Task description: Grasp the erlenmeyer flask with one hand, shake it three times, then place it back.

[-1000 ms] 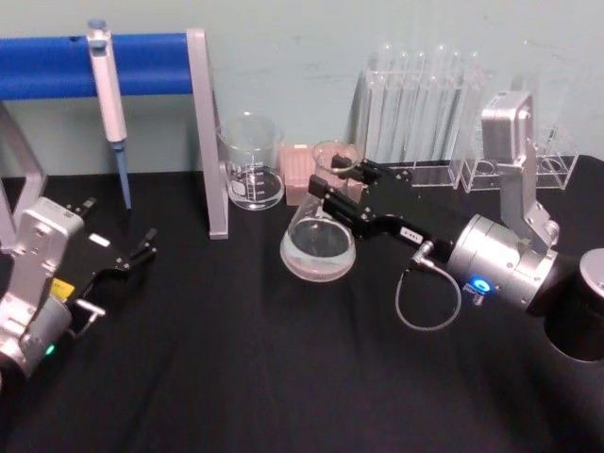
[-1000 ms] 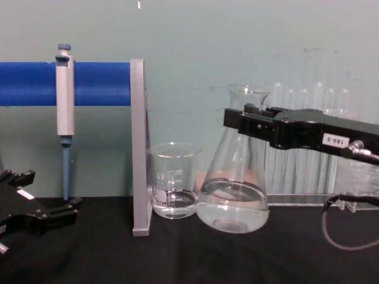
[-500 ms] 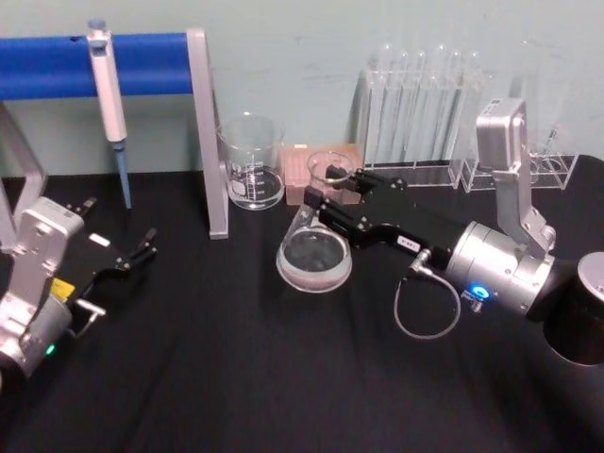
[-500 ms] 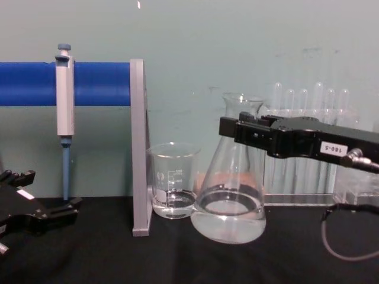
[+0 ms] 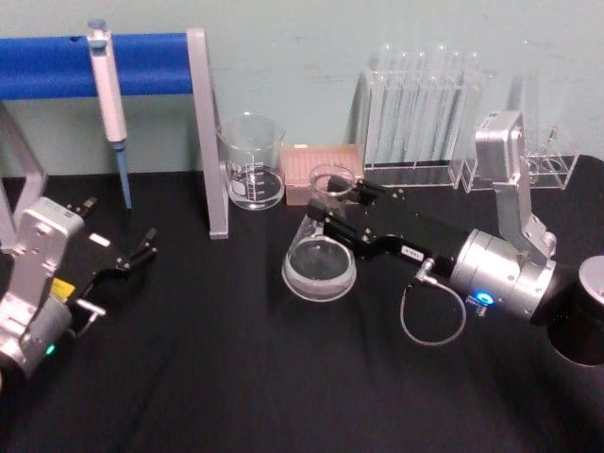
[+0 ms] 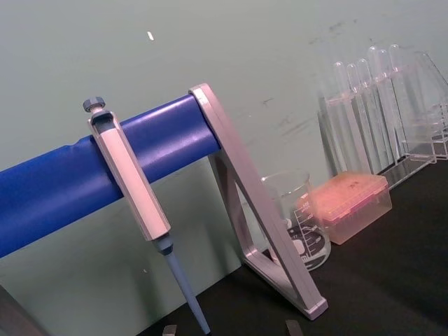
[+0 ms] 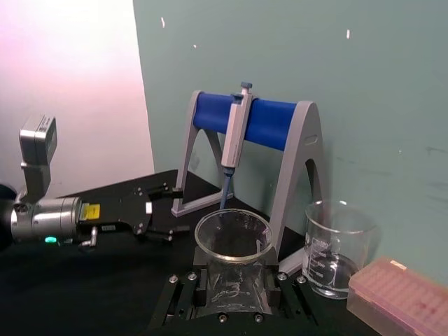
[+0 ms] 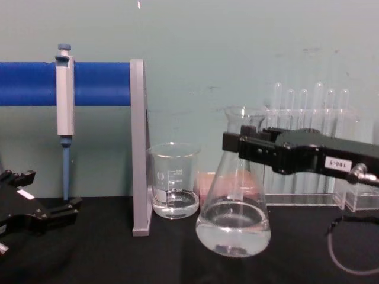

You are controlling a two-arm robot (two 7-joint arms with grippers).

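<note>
The erlenmeyer flask (image 5: pixel 319 269) is clear glass with a little clear liquid in its wide base (image 8: pixel 234 231). My right gripper (image 5: pixel 332 203), black with a small white label, is shut on its neck just under the flared rim (image 7: pixel 233 234). From the chest, the gripper (image 8: pixel 241 145) reaches in from the right and the flask stands nearly upright, low over the black cloth. Whether its base touches the cloth I cannot tell. My left gripper (image 5: pixel 132 247) rests open at the left of the table, far from the flask (image 7: pixel 231 280).
A glass beaker (image 5: pixel 252 175) stands just behind and left of the flask, next to a grey post of the blue-barred stand (image 5: pixel 203 132). On that stand hangs a pipette (image 5: pixel 109 90). A pink tip box (image 5: pixel 323 165) and test tube racks (image 5: pixel 420 113) line the back.
My right gripper has carried the flask lower. The liquid has shifted in its base. The left arm has stayed still.
</note>
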